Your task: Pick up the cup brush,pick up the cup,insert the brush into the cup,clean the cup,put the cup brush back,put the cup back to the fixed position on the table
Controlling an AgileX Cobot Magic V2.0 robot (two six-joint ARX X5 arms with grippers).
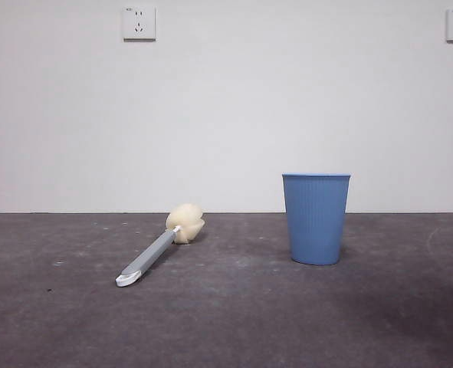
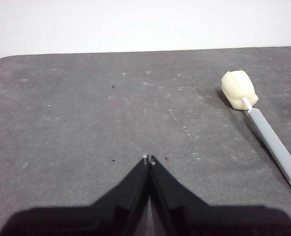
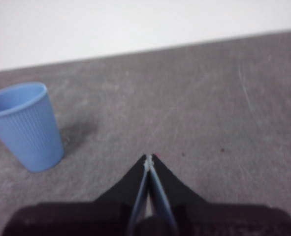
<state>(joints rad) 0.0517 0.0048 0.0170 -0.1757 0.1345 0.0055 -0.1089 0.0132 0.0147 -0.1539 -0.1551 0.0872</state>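
Nearest, the cup brush (image 1: 159,251) lies flat on the table (image 1: 234,322), handle slanting toward the left gripper (image 2: 149,158), pressed together, empty; right gripper (image 3: 149,157) likewise, beside the cup (image 1: 316,218)

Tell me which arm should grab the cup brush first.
Left, probably. The cup brush lies in the left gripper's wrist view, while the right gripper sees only the cup. Both are shut and empty.

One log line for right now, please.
stage: nothing picked up | brush: lying on table | cup: upright, apart from brush | left hand: shut, empty | right hand: shut, empty
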